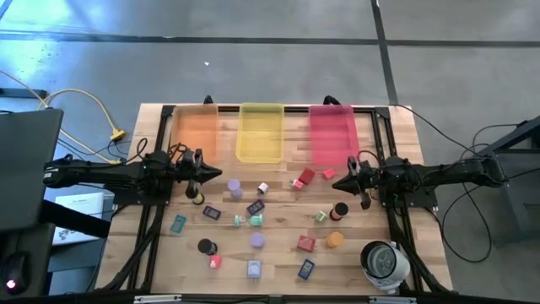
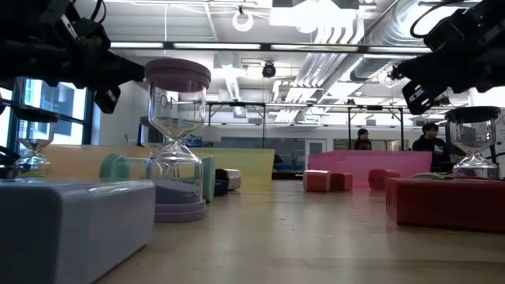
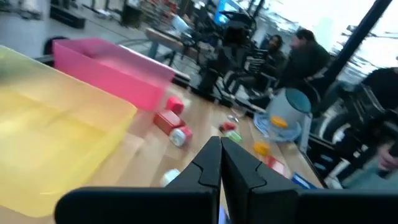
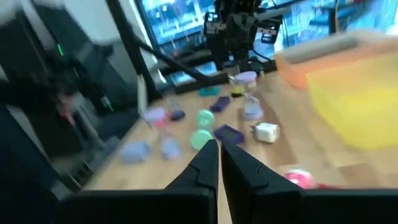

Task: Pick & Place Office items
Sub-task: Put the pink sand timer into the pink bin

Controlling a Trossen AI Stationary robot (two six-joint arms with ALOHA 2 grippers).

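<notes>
Several small office items lie scattered on the wooden table's middle. Among them are a purple-topped hourglass [image 1: 234,187], a white cube [image 1: 263,188], a red block [image 1: 305,177], a dark rectangle [image 1: 256,206], a black disc [image 1: 205,246], an orange disc [image 1: 335,239] and a lavender cube [image 1: 254,269]. My left gripper [image 1: 211,177] hovers level over the table's left side, shut and empty, its fingertips [image 3: 221,146] pointing toward the items. My right gripper [image 1: 333,180] hovers level over the right side, also shut and empty, next to the red block.
Three translucent trays stand along the far edge: orange [image 1: 196,131], yellow [image 1: 261,133] and pink [image 1: 331,135]. A large white-grey round device [image 1: 384,262] sits at the near right corner. People sit in the room beyond the table [image 2: 430,142].
</notes>
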